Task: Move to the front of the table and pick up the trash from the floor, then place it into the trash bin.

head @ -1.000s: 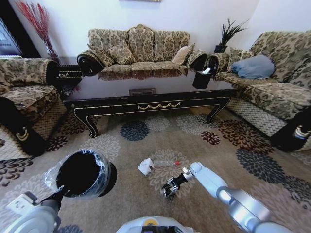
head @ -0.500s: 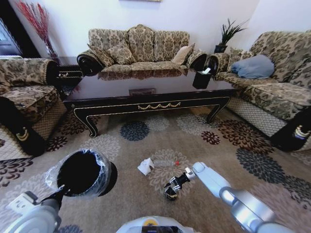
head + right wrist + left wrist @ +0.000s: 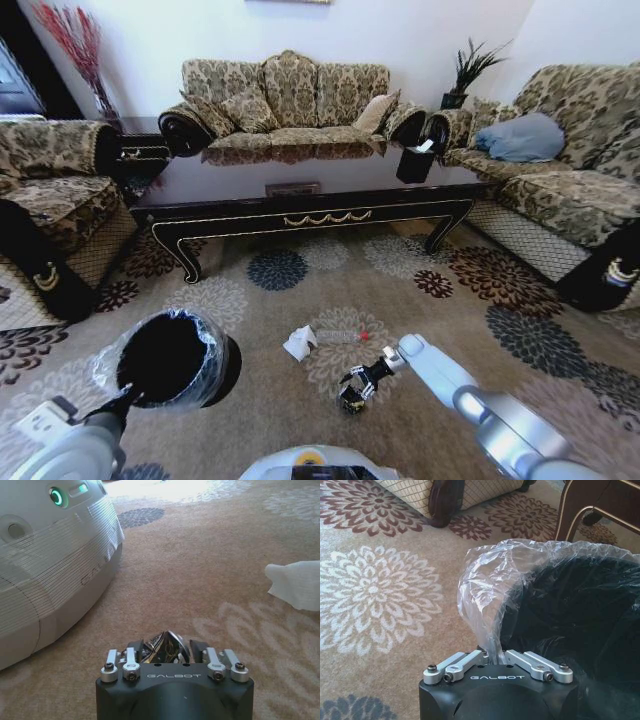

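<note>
Wrapper (image 3: 164, 649) first: that dark shiny crumpled piece sits between the fingers of my right pincer (image 3: 353, 392), which is low over the carpet (image 3: 420, 330) just in front of my base (image 3: 55, 565). A second ago this pincer hung a little higher and farther from me; half a second ago it had dropped, and now it is down at the carpet with the fingers still open around the foil. In the right wrist view the jaws stand open, closing around the wrapper, so I judge the grasp not yet made and the piece not yet lifted clear.

My left pincer (image 3: 496, 656) is clamped on the rim of the trash bin (image 3: 172, 357), gripping the edge together with the clear bag lining. It has kept the bin tilted, mouth toward me, to my left side and unmoved across the last second.

Other litter waits on the carpet: the white tissue (image 3: 299, 342) and the clear bottle (image 3: 341, 337) with its red cap lie together just beyond my right pincer, between me and the worktop (image 3: 300, 212). The worktop stands squarely ahead, so the approach is done.

I take it no piece is secured yet and none is in the bin yet.
</note>
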Tool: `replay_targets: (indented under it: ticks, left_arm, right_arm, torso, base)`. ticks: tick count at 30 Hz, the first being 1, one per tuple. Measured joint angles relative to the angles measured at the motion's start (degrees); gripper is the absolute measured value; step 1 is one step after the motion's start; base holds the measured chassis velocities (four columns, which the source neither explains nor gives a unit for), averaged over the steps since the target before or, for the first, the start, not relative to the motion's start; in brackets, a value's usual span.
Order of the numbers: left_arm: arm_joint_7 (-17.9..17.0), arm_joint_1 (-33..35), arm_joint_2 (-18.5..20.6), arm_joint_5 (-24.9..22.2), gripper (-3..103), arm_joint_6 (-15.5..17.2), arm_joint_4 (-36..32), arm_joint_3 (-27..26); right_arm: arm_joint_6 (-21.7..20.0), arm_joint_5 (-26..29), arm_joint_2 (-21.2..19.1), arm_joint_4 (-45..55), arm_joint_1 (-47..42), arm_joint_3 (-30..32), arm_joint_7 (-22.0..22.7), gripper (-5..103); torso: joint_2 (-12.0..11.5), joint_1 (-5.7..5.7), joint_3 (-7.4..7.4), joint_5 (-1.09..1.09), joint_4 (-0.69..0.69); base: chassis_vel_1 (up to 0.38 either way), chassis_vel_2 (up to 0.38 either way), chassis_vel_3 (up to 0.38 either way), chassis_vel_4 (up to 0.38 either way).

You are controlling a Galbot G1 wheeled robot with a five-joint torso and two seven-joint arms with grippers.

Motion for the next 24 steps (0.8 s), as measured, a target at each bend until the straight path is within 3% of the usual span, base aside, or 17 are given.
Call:
replay_targets:
  ticks: [2,6,7,9,12,19,24]
  left_arm:
    - [0.00,0.09,0.00,0.02,2,0.00,0.00,0.00]
    - [0.00,0.16,0.02,0.03,2,0.00,0.00,-0.01]
    - [0.01,0.16,0.06,0.03,2,0.00,0.00,-0.01]
    - [0.01,0.16,0.09,0.03,2,0.00,0.00,-0.01]
    - [0.01,0.12,0.19,0.01,2,0.00,0.00,0.01]
    - [0.01,-0.18,0.55,-0.08,2,0.00,0.00,0.26]
    - [0.02,-0.79,1.55,-0.25,2,-0.01,0.00,0.86]
  right_arm:
    - [0.08,-0.40,-0.11,-0.07,0.00,0.29,-0.02,46]
    - [0.33,-0.88,-0.24,-0.16,0.00,0.63,0.07,35]
    - [0.41,-1.09,-0.29,-0.16,0.00,0.74,0.10,25]
    - [0.53,-1.26,-0.34,-0.16,0.00,0.87,0.11,25]
    - [0.85,-1.76,-0.51,-0.16,-0.08,1.23,0.17,12]
    - [1.51,-1.56,-1.00,-0.04,-0.02,2.23,0.55,12]
    - [1.41,1.48,-1.70,2.17,0.04,4.03,1.02,12]
  torso:
    - [0.00,0.00,0.00,0.00,0.00]
    - [0.00,0.00,0.00,0.00,0.00]
    - [0.00,0.00,0.00,0.00,0.00]
    - [0.00,0.00,0.00,0.00,0.00]
    - [0.00,0.00,0.00,0.00,0.00]
    - [0.00,0.00,0.00,0.00,0.00]
    - [0.00,0.00,0.00,0.01,0.00]
  base:
    - [0.000,0.000,0.000,0.000]
    - [0.000,0.000,0.000,0.000]
    - [0.000,0.000,0.000,0.000]
    - [0.000,0.000,0.000,0.000]
    - [0.000,0.000,0.000,0.000]
    - [0.000,0.000,0.000,0.000]
    - [0.000,0.000,0.000,0.000]
